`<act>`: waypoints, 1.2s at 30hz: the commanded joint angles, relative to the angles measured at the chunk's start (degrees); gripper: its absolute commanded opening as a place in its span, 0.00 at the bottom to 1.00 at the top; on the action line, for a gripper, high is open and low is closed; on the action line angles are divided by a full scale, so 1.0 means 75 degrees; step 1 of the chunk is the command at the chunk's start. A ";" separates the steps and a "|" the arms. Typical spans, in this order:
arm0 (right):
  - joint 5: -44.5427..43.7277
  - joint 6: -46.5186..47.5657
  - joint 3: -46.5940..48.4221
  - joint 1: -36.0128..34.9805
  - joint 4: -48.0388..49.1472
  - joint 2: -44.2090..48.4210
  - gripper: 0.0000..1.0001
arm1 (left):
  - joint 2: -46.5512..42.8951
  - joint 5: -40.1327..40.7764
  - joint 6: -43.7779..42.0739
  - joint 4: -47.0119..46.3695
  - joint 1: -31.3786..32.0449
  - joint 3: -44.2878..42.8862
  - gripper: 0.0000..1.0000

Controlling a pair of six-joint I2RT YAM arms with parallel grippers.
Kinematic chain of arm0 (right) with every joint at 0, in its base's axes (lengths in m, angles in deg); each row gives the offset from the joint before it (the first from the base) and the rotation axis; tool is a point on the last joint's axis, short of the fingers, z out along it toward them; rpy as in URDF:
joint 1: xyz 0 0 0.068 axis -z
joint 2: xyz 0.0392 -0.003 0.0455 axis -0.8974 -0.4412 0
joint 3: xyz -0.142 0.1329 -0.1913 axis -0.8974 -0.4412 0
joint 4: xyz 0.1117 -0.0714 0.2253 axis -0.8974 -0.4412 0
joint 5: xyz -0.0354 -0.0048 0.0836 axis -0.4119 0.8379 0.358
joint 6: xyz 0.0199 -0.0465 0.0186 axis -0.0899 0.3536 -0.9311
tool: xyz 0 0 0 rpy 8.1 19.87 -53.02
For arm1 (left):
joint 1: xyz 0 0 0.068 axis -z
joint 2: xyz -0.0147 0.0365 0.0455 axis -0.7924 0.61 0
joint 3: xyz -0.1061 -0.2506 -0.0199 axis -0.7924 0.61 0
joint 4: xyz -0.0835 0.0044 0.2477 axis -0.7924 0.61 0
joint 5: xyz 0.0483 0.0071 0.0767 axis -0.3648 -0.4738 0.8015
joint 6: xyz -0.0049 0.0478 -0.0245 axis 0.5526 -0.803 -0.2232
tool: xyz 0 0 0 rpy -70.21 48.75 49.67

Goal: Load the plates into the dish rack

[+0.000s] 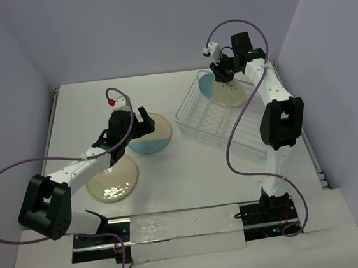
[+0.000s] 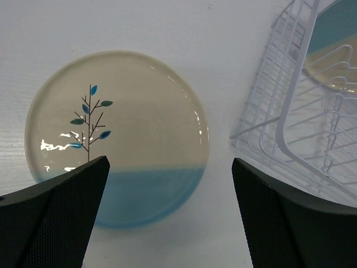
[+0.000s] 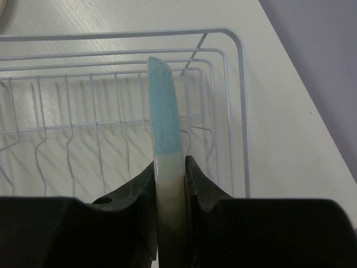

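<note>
A cream and light-blue plate point(image 1: 224, 92) stands on edge at the far end of the wire dish rack point(image 1: 193, 118), and my right gripper point(image 1: 224, 71) is shut on its rim. The right wrist view shows that plate point(image 3: 165, 128) edge-on, pinched between both fingers point(image 3: 195, 181), with the rack point(image 3: 240, 89) under it. A second blue-and-cream plate point(image 1: 157, 136) with a sprig motif lies flat on the table, and my left gripper point(image 1: 130, 123) hangs open over it. In the left wrist view this plate point(image 2: 117, 139) lies ahead of the wide-apart fingers point(image 2: 67, 212). A plain cream-yellow plate point(image 1: 112, 179) lies nearer me.
The rack point(image 2: 312, 111) stands just right of the flat sprig plate. Purple cables loop off both arms. The table's right edge point(image 1: 313, 158) runs close beside the rack, and grey walls enclose the back and sides.
</note>
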 commanded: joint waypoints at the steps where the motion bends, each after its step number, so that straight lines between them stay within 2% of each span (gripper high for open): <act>1: -0.0478 -0.0232 -0.0279 0.0041 0.0824 0.0083 0.35 | -0.0059 -0.0160 -0.0121 -0.0136 -0.0042 -0.0321 0.99; 2: -0.0518 -0.0259 -0.0320 0.0048 0.0858 0.0097 0.43 | -0.0096 -0.0167 -0.0114 -0.0136 -0.0042 -0.0294 0.99; 3: -0.0535 -0.0285 -0.0323 0.0054 0.0878 0.0097 0.45 | -0.0111 -0.0170 -0.0114 -0.0136 -0.0042 -0.0291 0.99; 6: -0.0649 -0.0518 -0.0201 0.0071 0.1016 0.0139 0.61 | -0.0213 -0.0181 -0.0102 -0.0122 -0.0042 -0.0267 0.99; 13: -0.1531 -0.1559 0.0037 0.0083 0.1696 0.0331 0.76 | -0.0333 -0.0185 -0.0044 -0.0130 -0.0042 -0.0195 0.99; 22: -0.3047 -0.2608 0.0086 0.0098 0.2727 0.0668 0.83 | -0.0472 -0.0023 0.0086 -0.0136 -0.0042 -0.0134 0.99; 24: -0.3151 -0.2802 0.0135 0.0095 0.2806 0.0781 0.95 | -0.0486 0.0015 0.0112 -0.0151 -0.0045 -0.0124 0.99; 25: -0.3236 -0.2967 0.0178 0.0095 0.2824 0.0860 0.98 | -0.0498 0.0052 0.0143 -0.0157 -0.0051 -0.0112 0.99; 31: -0.3058 -0.3819 0.0171 0.0083 0.2914 0.1485 1.00 | -0.0492 0.0604 0.0485 0.0217 -0.0116 -0.0271 0.99; 36: -0.2485 -0.5088 -0.0185 -0.0101 0.2949 0.2383 1.00 | -0.0457 0.0521 0.0799 0.0527 -0.0646 -0.0433 0.99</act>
